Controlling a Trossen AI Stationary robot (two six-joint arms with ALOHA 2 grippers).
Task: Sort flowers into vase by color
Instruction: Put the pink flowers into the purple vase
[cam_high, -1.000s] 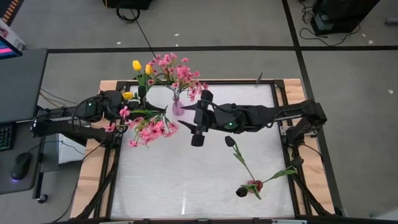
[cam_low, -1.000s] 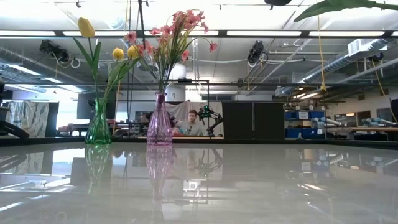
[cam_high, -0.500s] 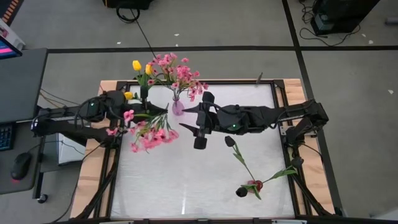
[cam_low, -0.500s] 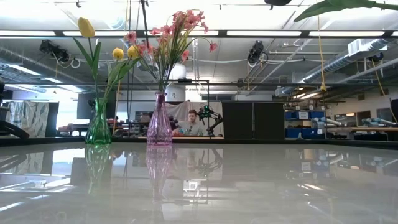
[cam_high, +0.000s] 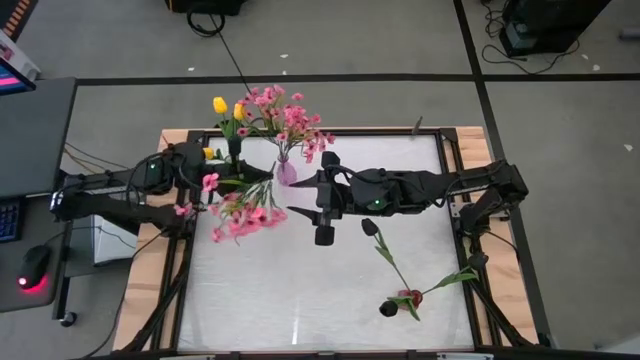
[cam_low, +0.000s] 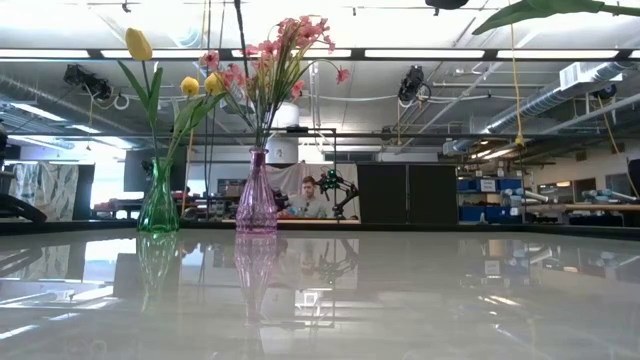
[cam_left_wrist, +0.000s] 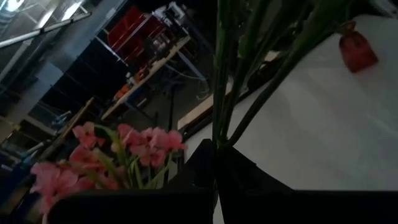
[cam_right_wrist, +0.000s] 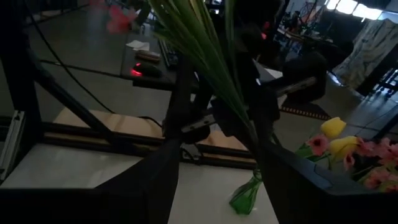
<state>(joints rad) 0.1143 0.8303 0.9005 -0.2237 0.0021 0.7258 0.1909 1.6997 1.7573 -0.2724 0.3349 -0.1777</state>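
Left tool (cam_high: 212, 182) clamped on pink flower spray (cam_high: 243, 207), right tool (cam_high: 300, 203) spread beside its stems, purple vase (cam_high: 286, 172) nearby

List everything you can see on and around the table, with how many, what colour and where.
Green glass vase: one, far left, holding yellow tulips.
Pink glass vase: one, beside the green one, holding pink blossom sprays.
Loose pink spray bunch: one, held over the table's left.
Black tulips: three, standing in a red vase at the near right.
Person: one, seated in the room behind.
Left gripper: jaws shut on the bunch's stems.
Right gripper: jaws open beside those stems.
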